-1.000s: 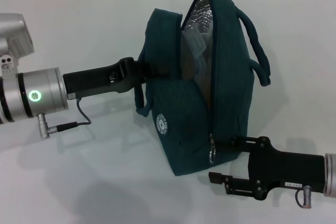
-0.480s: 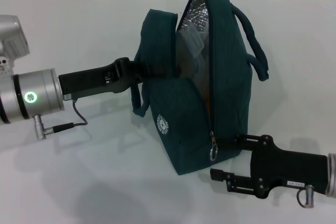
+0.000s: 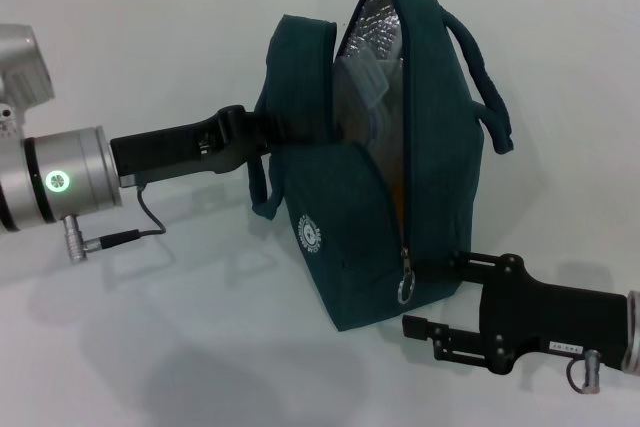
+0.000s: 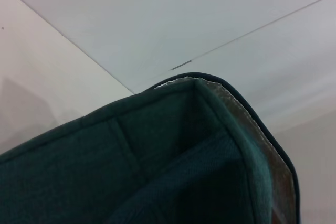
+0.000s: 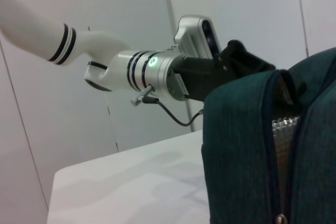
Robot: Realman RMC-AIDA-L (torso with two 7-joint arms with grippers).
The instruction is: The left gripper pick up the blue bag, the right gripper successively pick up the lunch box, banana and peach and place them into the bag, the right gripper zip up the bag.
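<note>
The blue bag [image 3: 385,157] stands upright in the middle of the head view on the white desk [image 3: 180,347], its front flap hanging open along the zip so the silver lining and a clear plastic shape, probably the lunch box [image 3: 362,87], show in the upper part of the opening. The banana and peach cannot be made out. The left tool [image 3: 285,130] reaches in from the left of the frame and is closed on the bag's near handle or upper edge, steadying it; its wrist camera sees only teal fabric filling the lower half. The right tool [image 3: 435,299] sits at the lower right, its two fingers spread wide apart, the upper one against the bag's bottom corner just beside the metal ring pull [image 3: 404,287], the lower one clear of the fabric. By the look of it the packing is over and the zipping step is in hand, with the pull not yet gripped. The next move calls for lining the fingers on that small ring, pinching it, then drawing it up along the curved zip while the left tool keeps the bag taut.
</note>
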